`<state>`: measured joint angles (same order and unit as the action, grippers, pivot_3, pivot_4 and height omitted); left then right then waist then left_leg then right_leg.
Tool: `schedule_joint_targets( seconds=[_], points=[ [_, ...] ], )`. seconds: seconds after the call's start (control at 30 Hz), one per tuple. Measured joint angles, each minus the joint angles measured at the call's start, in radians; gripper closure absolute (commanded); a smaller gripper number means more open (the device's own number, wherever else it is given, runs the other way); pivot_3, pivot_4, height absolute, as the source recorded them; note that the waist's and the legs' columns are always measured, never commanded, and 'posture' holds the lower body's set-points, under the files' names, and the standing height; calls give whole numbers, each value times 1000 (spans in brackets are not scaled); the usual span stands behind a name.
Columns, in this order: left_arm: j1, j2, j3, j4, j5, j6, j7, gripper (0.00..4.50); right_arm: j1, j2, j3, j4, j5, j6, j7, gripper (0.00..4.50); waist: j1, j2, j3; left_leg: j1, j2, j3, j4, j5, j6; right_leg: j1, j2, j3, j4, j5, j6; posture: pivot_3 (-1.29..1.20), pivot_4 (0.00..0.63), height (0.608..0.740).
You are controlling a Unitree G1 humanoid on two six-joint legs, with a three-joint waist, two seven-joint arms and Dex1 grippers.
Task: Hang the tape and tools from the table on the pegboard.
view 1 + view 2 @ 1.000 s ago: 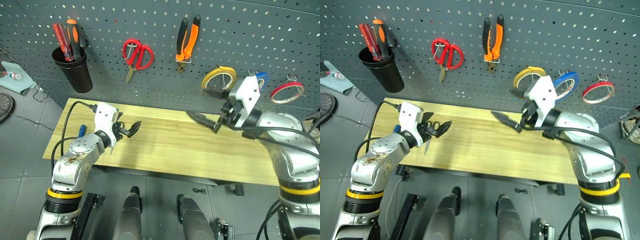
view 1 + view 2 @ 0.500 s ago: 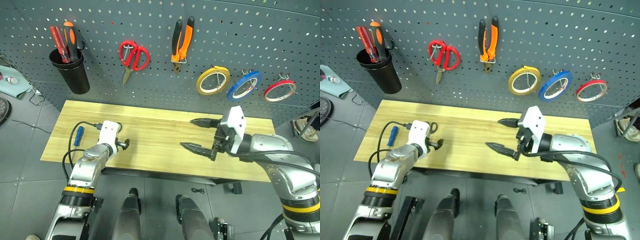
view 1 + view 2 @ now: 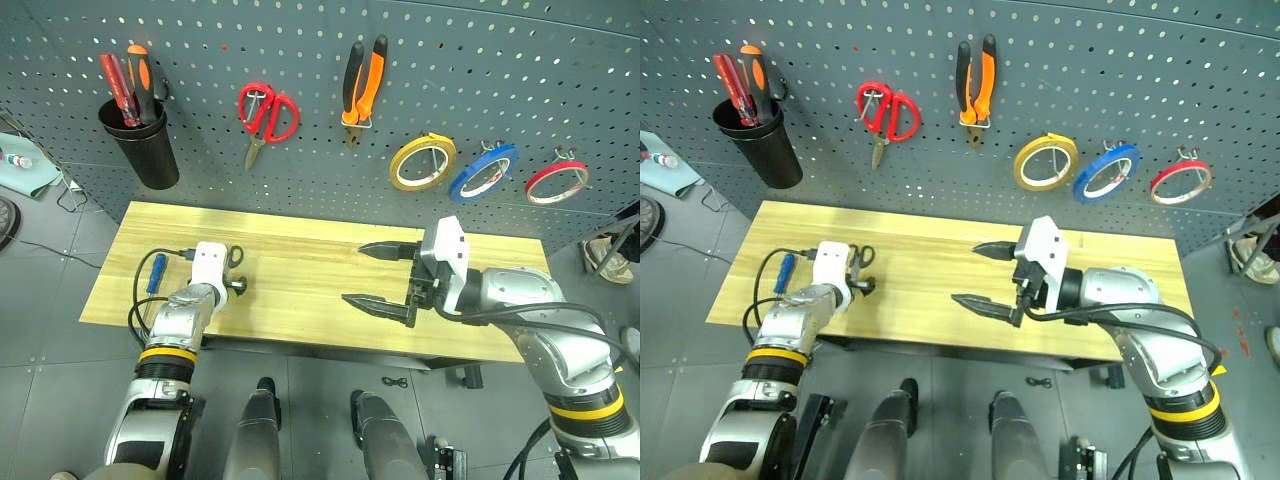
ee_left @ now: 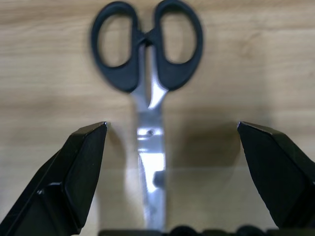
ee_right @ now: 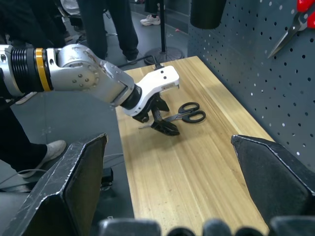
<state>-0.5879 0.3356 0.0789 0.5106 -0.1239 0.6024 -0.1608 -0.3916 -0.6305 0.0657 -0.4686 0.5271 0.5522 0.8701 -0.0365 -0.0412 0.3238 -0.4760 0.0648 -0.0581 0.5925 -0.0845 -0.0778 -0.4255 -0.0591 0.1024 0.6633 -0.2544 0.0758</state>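
Small black-handled scissors (image 4: 147,46) lie flat on the table (image 3: 300,300) near its left end, blades toward my left gripper (image 4: 171,128). That gripper is open and low over the wood, one finger on each side of the blades, not touching them. A blue-handled screwdriver (image 3: 155,272) lies to the left of that arm. My right gripper (image 3: 355,274) hovers open and empty above the table's middle. On the pegboard (image 3: 560,80) hang the orange-and-black pliers (image 3: 362,80) and the blue tape (image 3: 483,172).
A black cup (image 3: 140,140) with red and orange screwdrivers, red scissors (image 3: 268,112), a yellow roll (image 3: 423,160) and a red roll (image 3: 556,182) also hang on the board. A cable runs along my left arm. People's legs (image 5: 118,24) stand beyond the table's left end.
My left gripper has dropped and moved left until it straddles the scissors' blades. My right gripper has drawn down and back from the board near the blue tape to above the table.
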Motion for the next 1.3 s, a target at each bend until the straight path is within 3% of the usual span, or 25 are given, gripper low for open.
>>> schedule_joint_targets(
  seconds=[0.1,0.33,0.37,0.63,0.9,1.07,1.3],
  points=[
    [-22,0,21,59,1,-15,6,1137,-5,0,0,0,0,0,0,0,-6,0,-10,1,0,0,0,0,0,1,0,0,0,0,0,-27,251,740],
    [0,17,30,54,7,-10,-2,4247,-17,-2,0,1,0,0,-3,0,-11,0,-18,3,0,0,0,0,0,2,0,0,0,0,0,-11,250,740],
    [5,18,34,47,7,-8,-3,4474,-18,-1,0,5,-1,0,-2,0,-9,0,-18,3,0,0,0,0,0,2,0,0,0,0,0,-6,249,740],
    [64,18,38,-26,13,-28,1,4474,-12,0,-2,25,-14,-2,-9,0,-8,0,-18,3,0,0,0,0,0,2,0,0,0,0,0,-3,247,740],
    [286,83,5,-545,-6,-160,-163,4474,98,-12,-117,-62,1,-7,-73,0,-4,0,-19,1,2,1,-1,0,0,2,0,-2,0,0,-1,-2,232,740],
    [343,74,-11,-838,-73,-212,-241,4474,66,1,-164,-127,74,21,-135,0,-6,0,-22,1,3,2,0,0,0,2,-1,-2,-1,0,-1,-2,221,740],
    [261,37,-25,-922,-43,-251,-191,4474,-27,24,-167,-140,128,50,-210,0,-6,-1,-43,1,2,2,0,2,2,3,0,-2,-1,-1,0,3,203,740]
  ],
)
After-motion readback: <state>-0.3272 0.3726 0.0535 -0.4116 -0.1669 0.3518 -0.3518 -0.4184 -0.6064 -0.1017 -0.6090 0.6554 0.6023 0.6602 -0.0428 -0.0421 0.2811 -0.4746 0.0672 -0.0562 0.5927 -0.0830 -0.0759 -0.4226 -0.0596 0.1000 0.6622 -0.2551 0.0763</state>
